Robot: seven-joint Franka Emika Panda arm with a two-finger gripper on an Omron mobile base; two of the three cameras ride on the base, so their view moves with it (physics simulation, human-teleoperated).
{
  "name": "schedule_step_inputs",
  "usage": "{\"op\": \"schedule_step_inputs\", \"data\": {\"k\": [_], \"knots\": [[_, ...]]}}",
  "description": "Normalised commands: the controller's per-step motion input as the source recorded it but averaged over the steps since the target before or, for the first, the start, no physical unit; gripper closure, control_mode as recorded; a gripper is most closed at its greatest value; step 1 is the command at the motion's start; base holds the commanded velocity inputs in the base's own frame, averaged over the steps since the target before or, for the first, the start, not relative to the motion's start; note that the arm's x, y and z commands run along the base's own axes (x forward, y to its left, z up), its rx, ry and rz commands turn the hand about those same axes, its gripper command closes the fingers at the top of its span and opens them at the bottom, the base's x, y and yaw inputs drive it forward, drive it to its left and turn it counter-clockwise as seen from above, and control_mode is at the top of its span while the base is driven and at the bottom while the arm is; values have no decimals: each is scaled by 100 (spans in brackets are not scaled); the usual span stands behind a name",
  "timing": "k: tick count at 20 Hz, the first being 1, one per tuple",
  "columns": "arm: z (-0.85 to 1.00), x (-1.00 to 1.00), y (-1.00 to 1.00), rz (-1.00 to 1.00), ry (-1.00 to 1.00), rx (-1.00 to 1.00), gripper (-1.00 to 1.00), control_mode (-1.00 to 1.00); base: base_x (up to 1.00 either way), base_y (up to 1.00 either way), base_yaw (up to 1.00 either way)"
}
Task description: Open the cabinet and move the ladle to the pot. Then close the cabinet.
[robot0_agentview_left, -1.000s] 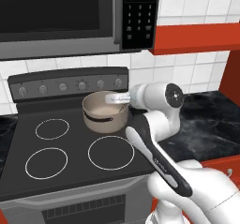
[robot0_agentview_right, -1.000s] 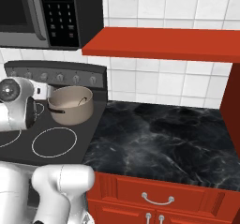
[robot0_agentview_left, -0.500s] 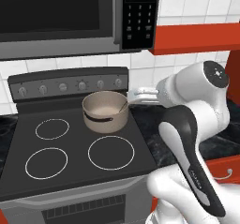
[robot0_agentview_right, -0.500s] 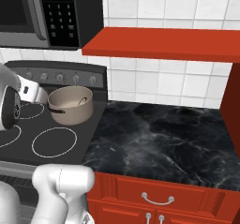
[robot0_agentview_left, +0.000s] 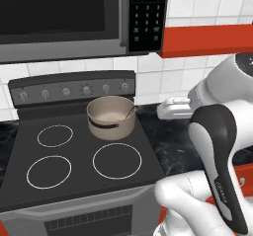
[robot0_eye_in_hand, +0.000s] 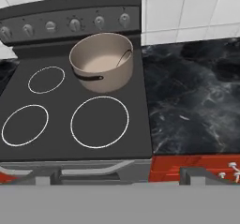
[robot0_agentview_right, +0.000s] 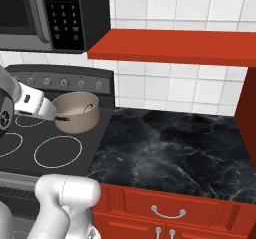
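1. Ladle lies in the pot, slim handle leaning on the rim on the side toward the desk.
2. Pot sits on the stove's rear burner beside the desk, under the microwave.
3. Gripper: jaws spread wide, holding nothing; drawn back from the pot, in front of the stove.
4. Judgement: transfer done; closing remains. Open red shelf is up and desk-side of the gripper; open air between.

The pot blocks the stove's rear right burner at 12 o'clock; the three other rings lie free. The marble counter at 3 o'clock offers open passage beneath the red shelf.
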Motion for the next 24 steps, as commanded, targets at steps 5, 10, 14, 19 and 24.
{"op": "schedule_step_inputs", "data": {"k": [5, 10, 14, 19, 24], "knots": [[0, -3, -11, 0, 5, -5, -100, -100, 0, 0, 0], [0, -3, -4, 0, 0, 0, -100, -100, 0, 0, 0], [0, -22, -11, 0, 0, 0, -100, 100, -47, -15, 0], [0, 0, 0, 0, 0, 0, -100, 100, -100, -53, -4], [0, 0, 0, 0, 0, 0, -100, 100, -89, -68, -36]]}}
